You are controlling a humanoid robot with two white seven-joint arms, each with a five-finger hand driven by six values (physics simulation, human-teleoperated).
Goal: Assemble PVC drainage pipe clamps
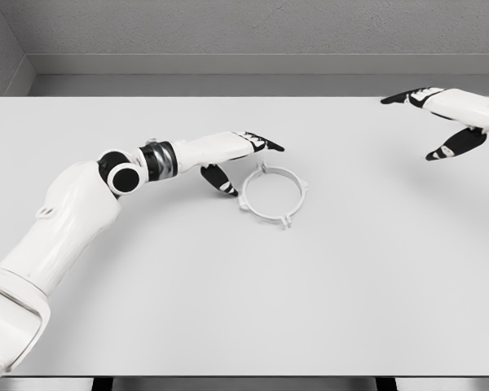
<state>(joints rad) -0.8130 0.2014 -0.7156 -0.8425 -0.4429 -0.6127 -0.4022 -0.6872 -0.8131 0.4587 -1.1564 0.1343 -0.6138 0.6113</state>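
A white ring-shaped pipe clamp [274, 195] with small lugs on its rim lies flat near the middle of the white table [228, 309]. My left hand [243, 159] hovers just left of the clamp, fingers stretched out toward the right above the ring's far-left rim and thumb pointing down beside it, holding nothing. My right hand [440, 122] hangs over the table's far right, well away from the clamp, fingers spread and empty.
The table's back edge stands a little way from a grey wall. Its front edge runs along the bottom of the view.
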